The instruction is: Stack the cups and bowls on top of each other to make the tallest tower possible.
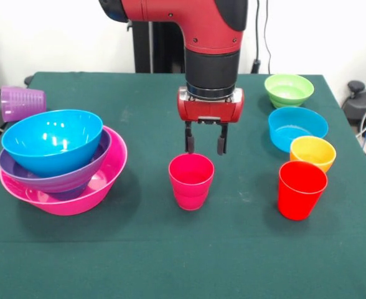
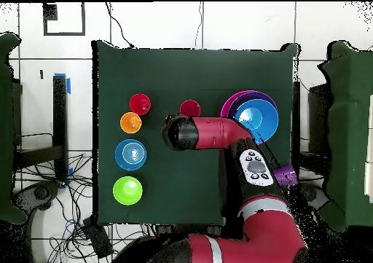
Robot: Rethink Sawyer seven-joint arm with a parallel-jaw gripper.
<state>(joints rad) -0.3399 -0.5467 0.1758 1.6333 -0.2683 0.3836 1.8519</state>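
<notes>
My gripper [image 1: 205, 147] is open and empty, its fingers pointing down just behind and above the rim of the upright magenta-pink cup [image 1: 191, 180] at mid table. In the overhead view the arm hides the gripper, and the magenta cup [image 2: 190, 108] shows beside it. The red cup [image 1: 302, 190] stands upright at the front right. The translucent purple cup [image 1: 22, 103] lies on its side at the far left. The tower stands at the left: the huge pink bowl [image 1: 108, 177] holds the purple bowl [image 1: 46, 180], which holds the large blue bowl [image 1: 52, 143]. The small dark blue bowl is out of view.
Along the right side stand the green bowl [image 1: 288, 89], the cyan bowl [image 1: 297, 128] and the small orange bowl [image 1: 312, 152], the last close behind the red cup. The overhead view shows them in a row at the table's left [image 2: 130, 154]. Cables lie off the table's edges.
</notes>
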